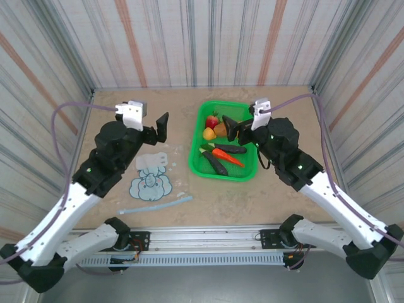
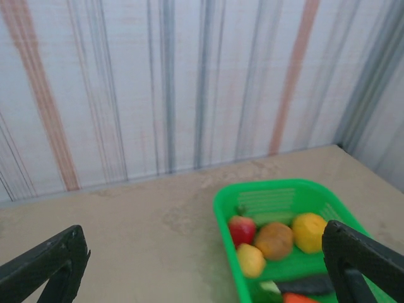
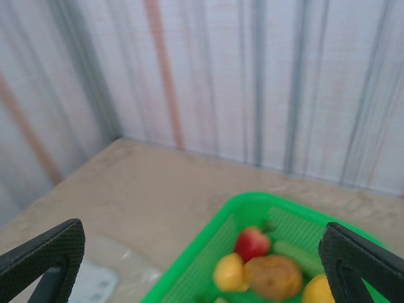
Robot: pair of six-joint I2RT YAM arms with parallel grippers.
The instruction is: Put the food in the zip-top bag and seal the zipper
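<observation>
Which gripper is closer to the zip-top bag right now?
Left. The left gripper hangs open by the far edge of the zip-top bag; the right gripper is open over the green basket, farther off to the bag's right.

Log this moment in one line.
left gripper open, empty | right gripper open, empty, over green basket | food in basket | zip-top bag flat on table, empty | zipper strip at bag's near edge

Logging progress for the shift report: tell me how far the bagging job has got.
Done: nothing yet. All the food sits in the green basket; the zip-top bag lies flat beside it, empty. In hand: nothing; left gripper and right gripper are open, empty. Left: bag every piece, then seal the zipper.
</observation>
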